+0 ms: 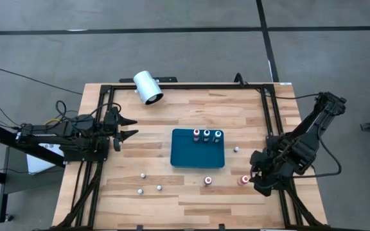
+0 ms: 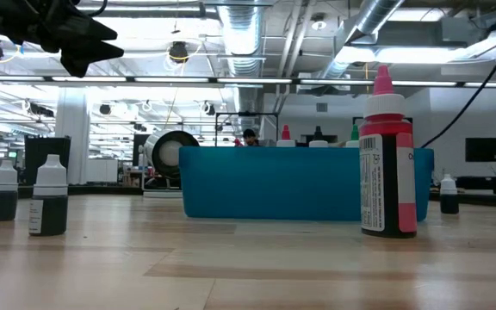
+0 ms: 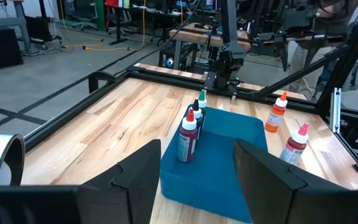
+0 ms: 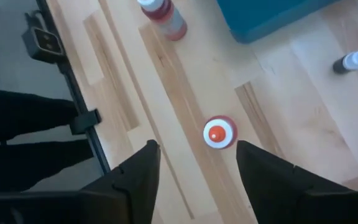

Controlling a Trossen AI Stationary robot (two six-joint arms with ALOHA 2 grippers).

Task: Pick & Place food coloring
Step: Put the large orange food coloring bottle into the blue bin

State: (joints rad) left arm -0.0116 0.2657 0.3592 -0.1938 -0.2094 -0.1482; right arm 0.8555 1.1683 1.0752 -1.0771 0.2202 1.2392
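The right gripper [image 4: 194, 163] hangs with fingers spread just above an upright orange-capped food coloring bottle [image 4: 219, 132] standing outside the blue tray [image 1: 198, 162], off its near right corner. A crooked descent could topple it. Left gripper [image 1: 128, 128], also spread, waits well left of the tray

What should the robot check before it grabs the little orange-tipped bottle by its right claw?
1. Right gripper open: ok.
2. Orange-tipped bottle upright on the table: ok.
3. Gripper lined up over the bottle: cannot tell; the bottle sits slightly off center between the fingers.
4. Blue tray has free room: ok, three bottles line one edge.
5. Left gripper out of the way: ok, parked at the far side.
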